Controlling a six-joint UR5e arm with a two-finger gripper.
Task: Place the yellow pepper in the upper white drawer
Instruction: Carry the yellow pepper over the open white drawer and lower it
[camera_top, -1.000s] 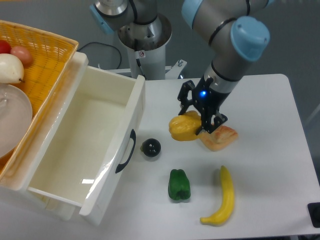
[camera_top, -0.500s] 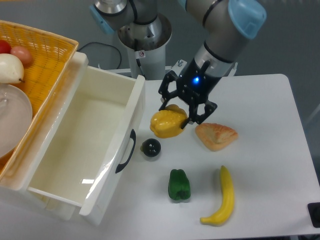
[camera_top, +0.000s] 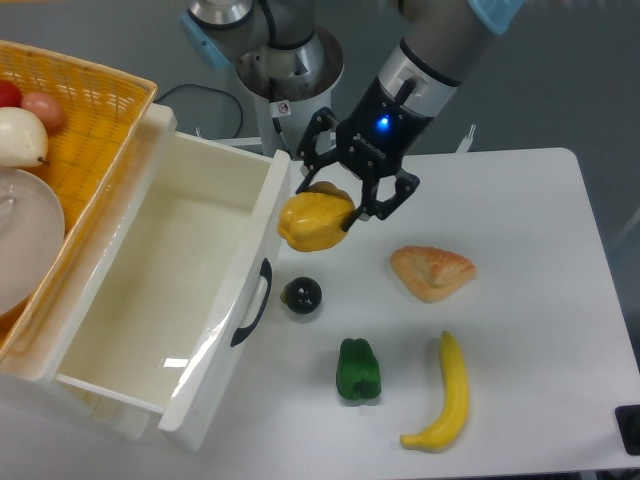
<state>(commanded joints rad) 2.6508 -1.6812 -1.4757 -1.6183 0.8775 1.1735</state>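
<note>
- One gripper (camera_top: 334, 203) clenched the yellow pepper (camera_top: 313, 222), held off the table (camera_top: 540, 300) just beside the front right corner of the open white drawer (camera_top: 160, 280).
- Below lay a black ball (camera_top: 301, 295) (near the drawer's handle), a green pepper (camera_top: 358, 370), a banana (camera_top: 445, 395) and a pastry (camera_top: 432, 271).

— Light's bright and even here, coming from overhead; the white table (camera_top: 520, 330) is evenly lit with only soft, short shadows under the banana (camera_top: 447, 395) and the green pepper (camera_top: 358, 370).

— Any glare?

— A white streak on the glossy floor of the drawer (camera_top: 215, 345) (plus a small blue lamp glowing on the gripper (camera_top: 333, 207)). Focus is sharp throughout, no blur.
</note>
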